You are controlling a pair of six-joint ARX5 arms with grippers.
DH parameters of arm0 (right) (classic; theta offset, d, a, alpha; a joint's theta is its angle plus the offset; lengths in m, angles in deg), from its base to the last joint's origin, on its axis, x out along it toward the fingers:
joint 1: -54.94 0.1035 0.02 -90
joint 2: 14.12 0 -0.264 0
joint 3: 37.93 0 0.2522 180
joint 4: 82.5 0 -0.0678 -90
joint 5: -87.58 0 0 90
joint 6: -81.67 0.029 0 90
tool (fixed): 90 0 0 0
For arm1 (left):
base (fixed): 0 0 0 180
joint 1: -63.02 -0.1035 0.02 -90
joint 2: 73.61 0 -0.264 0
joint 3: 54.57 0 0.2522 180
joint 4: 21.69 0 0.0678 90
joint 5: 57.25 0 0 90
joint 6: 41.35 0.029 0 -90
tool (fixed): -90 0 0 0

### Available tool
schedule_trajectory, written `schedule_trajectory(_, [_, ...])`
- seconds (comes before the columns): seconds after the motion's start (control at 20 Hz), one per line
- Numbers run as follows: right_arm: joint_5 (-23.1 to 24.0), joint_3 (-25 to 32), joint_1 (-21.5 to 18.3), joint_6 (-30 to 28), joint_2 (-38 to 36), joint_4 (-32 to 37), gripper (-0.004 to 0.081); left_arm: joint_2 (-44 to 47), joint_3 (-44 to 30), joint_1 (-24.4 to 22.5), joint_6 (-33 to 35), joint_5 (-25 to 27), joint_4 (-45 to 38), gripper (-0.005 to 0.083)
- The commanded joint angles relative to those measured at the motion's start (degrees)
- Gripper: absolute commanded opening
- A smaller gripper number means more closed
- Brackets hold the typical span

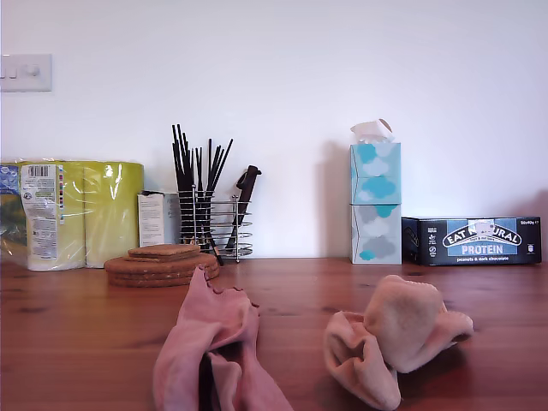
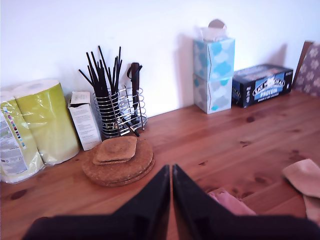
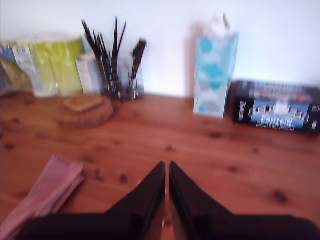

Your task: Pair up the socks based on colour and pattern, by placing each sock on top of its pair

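My first gripper (image 2: 171,172) sits nearest the lens: its jaws are pressed together, nothing between them, held above bare table (image 2: 225,145). Just past one jaw a fold of pink sock (image 2: 231,202) shows, and further out a corner of cream sock (image 2: 305,177) at the frame edge. Beyond the tips lie the cork mats (image 2: 119,159), then the wire caddy (image 2: 117,117) of black sticks against the wall.

My second gripper (image 3: 166,170) is in the same state — jaws closed to a thin seam, empty. A pink sock (image 3: 47,192) lies flat on the wood well off to one side of it; the picture is blurred, so its cuff cannot be read.

Task status, as a judgement: the exterior view shows the pink socks (image 1: 214,347) bunched in one heap at lower centre and the cream socks (image 1: 394,338) crumpled in another toward the exterior view's right. The two colours lie apart. Whether each heap holds a complete, neatly stacked pair cannot be confirmed — layers overlap and run off the lower edge.

View differences: only the exterior view shows most of both heaps, yet it shows neither arm. Only the wrist views show jaw state. The first wrist view alone shows patterned fabric (image 2: 311,67) beyond the protein box (image 2: 262,85).
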State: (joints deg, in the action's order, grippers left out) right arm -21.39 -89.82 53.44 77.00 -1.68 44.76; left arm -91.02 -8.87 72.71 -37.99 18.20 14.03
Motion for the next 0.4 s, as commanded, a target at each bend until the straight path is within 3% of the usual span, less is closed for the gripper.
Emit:
schedule_trajectory(0.0, [0.0, 0.4, 0.0, 0.2, 0.6, -1.7, -0.0013, -0.3, -0.8, -0.2, -0.2, 0.0, 1.0, -0.0021])
schedule_trajectory(0.35, [0.0, 0.4, 0.0, 0.2, 0.9, -7.1, -0.0013, -1.4, -0.8, -0.2, -0.2, 0.0, 7.3, -0.0020])
